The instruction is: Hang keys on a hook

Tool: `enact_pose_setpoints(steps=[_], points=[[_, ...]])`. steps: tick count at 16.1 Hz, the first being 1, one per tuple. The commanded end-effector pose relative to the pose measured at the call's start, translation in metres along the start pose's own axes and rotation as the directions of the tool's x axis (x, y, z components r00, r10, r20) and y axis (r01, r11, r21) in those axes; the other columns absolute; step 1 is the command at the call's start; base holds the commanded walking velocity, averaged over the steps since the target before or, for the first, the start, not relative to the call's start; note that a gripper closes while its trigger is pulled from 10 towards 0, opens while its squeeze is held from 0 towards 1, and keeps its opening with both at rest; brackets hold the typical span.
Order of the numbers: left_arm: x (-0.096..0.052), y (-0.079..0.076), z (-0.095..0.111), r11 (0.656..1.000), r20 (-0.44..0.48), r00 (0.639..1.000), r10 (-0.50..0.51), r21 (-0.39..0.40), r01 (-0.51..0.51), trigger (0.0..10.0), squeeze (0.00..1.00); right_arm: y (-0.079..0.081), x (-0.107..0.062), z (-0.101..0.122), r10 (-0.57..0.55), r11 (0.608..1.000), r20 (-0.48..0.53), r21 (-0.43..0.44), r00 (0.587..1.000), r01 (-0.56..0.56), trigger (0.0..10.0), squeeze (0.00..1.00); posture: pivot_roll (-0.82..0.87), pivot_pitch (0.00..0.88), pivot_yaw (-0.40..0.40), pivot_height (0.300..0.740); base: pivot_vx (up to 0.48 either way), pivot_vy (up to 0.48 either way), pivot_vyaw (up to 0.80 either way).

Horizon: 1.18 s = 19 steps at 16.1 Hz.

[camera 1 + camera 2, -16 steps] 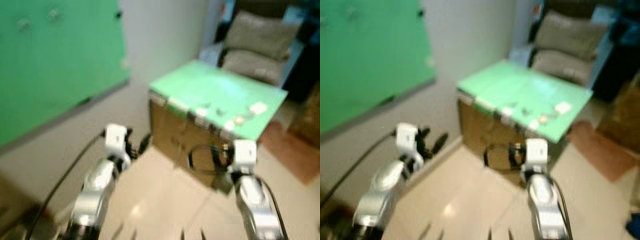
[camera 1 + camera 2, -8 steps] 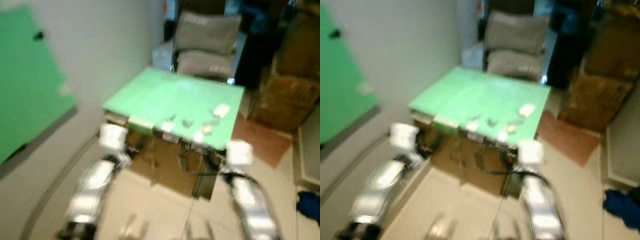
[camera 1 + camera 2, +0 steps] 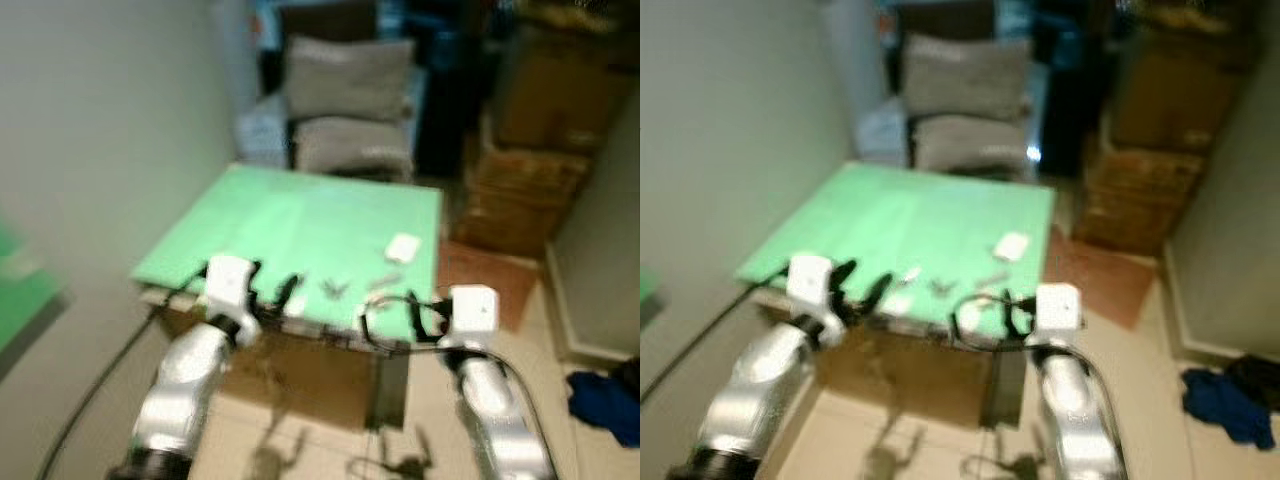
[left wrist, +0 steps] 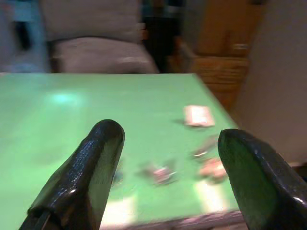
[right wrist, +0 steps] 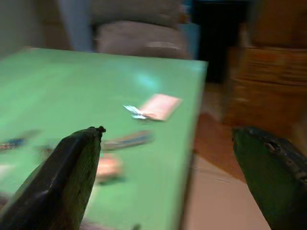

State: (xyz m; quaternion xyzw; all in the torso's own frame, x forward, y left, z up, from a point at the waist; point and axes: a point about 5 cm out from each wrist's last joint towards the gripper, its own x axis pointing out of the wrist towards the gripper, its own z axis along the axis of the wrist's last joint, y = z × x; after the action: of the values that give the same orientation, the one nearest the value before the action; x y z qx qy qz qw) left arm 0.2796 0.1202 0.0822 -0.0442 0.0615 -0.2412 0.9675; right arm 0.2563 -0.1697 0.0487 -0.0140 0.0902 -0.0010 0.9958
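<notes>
A green-topped table (image 3: 290, 225) stands right in front of me. Several small things lie near its front edge: a white card (image 3: 402, 247), a small dark piece (image 3: 333, 288) and a pinkish bit (image 4: 213, 168). The blur hides which of them is the keys. My left gripper (image 3: 270, 287) hovers open at the table's front edge, and its black fingers (image 4: 96, 158) frame the small things. My right gripper (image 3: 423, 312) is open too, at the front right corner, with its fingers (image 5: 72, 167) wide apart and the card (image 5: 158, 106) ahead of them.
A grey cushioned chair (image 3: 350, 100) stands behind the table. Cardboard boxes (image 3: 530, 150) are stacked at the back right. A blue cloth (image 3: 605, 400) lies on the floor at the right. A pale wall (image 3: 90, 130) runs along the left, with a strip of green board (image 3: 20, 290) at its edge.
The camera has swung right: the green wall board has slid off to the left, and the table is now centred and nearer. Both grippers stay open.
</notes>
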Motion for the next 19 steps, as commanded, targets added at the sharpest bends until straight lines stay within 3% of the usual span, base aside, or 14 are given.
enact_pose_setpoints(steps=[1, 5, 9, 13, 14, 19], points=[[-0.005, 0.009, 0.001, 1.000, -0.008, 1.000, 0.026, 0.008, -0.026, 10.0, 0.00, 0.007, 0.003, 0.008, 0.012, 1.000, 0.033, 0.000, 0.999, -0.012, 10.0, 0.68, -0.09, 0.000, 0.059, 0.717, 0.480, 0.000, 0.00], [-0.003, 0.019, 0.004, 0.995, -0.005, 0.995, 0.097, 0.015, -0.097, 10.0, 0.00, 0.010, 0.004, 0.008, 0.031, 0.999, 0.036, 0.023, 0.999, -0.032, 10.0, 0.68, -0.09, 0.000, 0.062, 0.717, 0.107, 0.000, 0.00], [-0.002, 0.015, 0.006, 0.996, 0.006, 0.997, 0.073, 0.056, -0.073, 10.0, 0.00, 0.010, 0.005, 0.010, 0.023, 1.000, 0.046, 0.011, 0.999, -0.024, 10.0, 0.72, -0.09, 0.000, 0.063, 0.740, 0.335, 0.000, 0.21], [0.000, 0.011, 0.007, 0.998, 0.006, 0.999, 0.048, 0.040, -0.048, 10.0, 0.00, 0.002, 0.005, 0.006, -0.036, 0.999, 0.021, 0.033, 0.999, 0.035, 10.0, 0.69, -0.09, 0.000, 0.066, 0.740, 0.480, 0.000, 0.11], [0.000, 0.016, 0.006, 0.995, -0.013, 0.995, 0.095, 0.025, -0.095, 10.0, 0.00, -0.009, 0.006, -0.006, -0.134, 0.971, -0.078, 0.187, 0.988, 0.147, 10.0, 0.69, -0.09, 0.000, 0.068, 0.740, 0.000, 0.000, 0.00], [-0.004, 0.020, 0.007, 0.996, -0.018, 0.996, 0.087, 0.018, -0.087, 10.0, 0.00, -0.005, 0.003, -0.026, -0.090, 0.980, -0.166, 0.161, 0.982, 0.117, 10.0, 0.69, -0.08, 0.000, 0.074, 0.740, 0.000, 0.000, 0.00]])
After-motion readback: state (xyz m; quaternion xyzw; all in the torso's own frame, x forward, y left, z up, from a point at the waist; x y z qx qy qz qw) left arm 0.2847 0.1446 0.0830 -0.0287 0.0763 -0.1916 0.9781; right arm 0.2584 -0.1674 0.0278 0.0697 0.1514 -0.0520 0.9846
